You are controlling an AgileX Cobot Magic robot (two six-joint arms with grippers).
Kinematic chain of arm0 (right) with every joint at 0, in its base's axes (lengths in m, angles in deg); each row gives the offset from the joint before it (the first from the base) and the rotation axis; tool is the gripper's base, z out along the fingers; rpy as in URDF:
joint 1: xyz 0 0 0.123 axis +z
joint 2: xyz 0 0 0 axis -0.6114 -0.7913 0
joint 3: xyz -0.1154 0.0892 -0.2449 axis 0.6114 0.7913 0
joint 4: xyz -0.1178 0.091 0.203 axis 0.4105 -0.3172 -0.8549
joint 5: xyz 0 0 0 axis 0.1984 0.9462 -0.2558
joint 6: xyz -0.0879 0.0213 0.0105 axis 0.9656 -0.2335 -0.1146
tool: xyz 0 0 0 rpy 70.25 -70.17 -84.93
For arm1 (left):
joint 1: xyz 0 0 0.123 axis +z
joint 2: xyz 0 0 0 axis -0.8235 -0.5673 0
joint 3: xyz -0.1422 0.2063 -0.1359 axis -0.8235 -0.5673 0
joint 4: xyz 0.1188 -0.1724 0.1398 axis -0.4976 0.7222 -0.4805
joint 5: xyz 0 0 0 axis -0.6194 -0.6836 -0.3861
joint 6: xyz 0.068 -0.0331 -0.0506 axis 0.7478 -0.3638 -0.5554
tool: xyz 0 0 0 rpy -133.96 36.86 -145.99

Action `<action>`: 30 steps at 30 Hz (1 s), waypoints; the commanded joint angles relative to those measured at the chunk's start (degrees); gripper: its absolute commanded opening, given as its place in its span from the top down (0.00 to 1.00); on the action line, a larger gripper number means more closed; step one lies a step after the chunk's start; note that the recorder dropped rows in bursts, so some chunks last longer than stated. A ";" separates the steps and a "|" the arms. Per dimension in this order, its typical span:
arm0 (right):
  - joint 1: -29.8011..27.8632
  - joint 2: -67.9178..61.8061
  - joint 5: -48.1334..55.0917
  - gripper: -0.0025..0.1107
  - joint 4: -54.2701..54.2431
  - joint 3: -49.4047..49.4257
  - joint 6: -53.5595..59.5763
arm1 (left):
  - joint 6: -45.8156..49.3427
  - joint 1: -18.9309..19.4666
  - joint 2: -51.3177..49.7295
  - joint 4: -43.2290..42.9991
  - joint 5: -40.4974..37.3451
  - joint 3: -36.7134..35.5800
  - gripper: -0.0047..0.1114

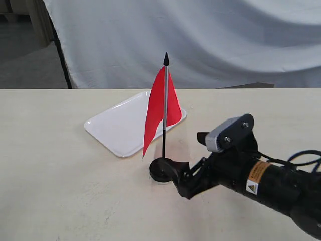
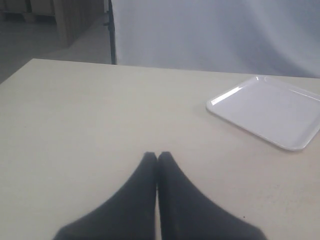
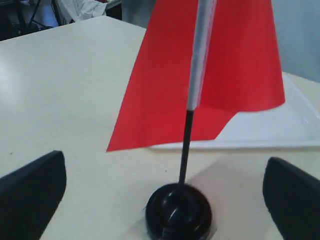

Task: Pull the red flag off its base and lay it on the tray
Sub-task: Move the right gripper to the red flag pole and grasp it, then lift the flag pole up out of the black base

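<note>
The red flag (image 1: 159, 111) stands upright in the round black base (image 1: 161, 167) near the middle of the table, its black tip pointing up. Just behind it lies the white tray (image 1: 120, 126), with nothing on it. My right gripper (image 1: 179, 176) is above the table next to the base and open wide. In the right wrist view its fingers (image 3: 32, 192) stand far apart on either side of the base (image 3: 179, 211), touching neither it nor the pole (image 3: 186, 145). My left gripper (image 2: 157, 157) is shut on nothing above bare table, with the tray (image 2: 270, 111) ahead of it to one side.
A white cloth backdrop (image 1: 210, 40) hangs behind the table's far edge (image 1: 60, 89). A dark post (image 1: 62, 57) stands at the back left. The right arm's cable (image 1: 301, 158) loops over the table at the right.
</note>
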 commanded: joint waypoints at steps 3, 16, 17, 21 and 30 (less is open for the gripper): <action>0.28 -8.47 0.42 0.06 -0.65 -10.13 5.81 | 0.28 0.03 0.13 0.26 0.41 -0.13 0.96; 0.28 -19.22 -0.71 0.14 -0.65 -19.33 8.66 | 0.28 0.03 0.13 0.26 0.41 -0.13 0.96; 0.28 -19.34 -0.83 0.20 -0.65 -19.56 8.65 | 0.28 0.03 0.13 0.26 0.41 -0.13 0.96; 0.41 -19.47 0.20 0.70 -0.27 -19.68 8.50 | 0.28 0.03 0.13 0.26 0.33 -0.13 0.96; 0.41 -18.56 0.18 0.98 0.46 -19.68 10.08 | 0.28 0.03 0.13 0.26 0.33 -0.13 0.96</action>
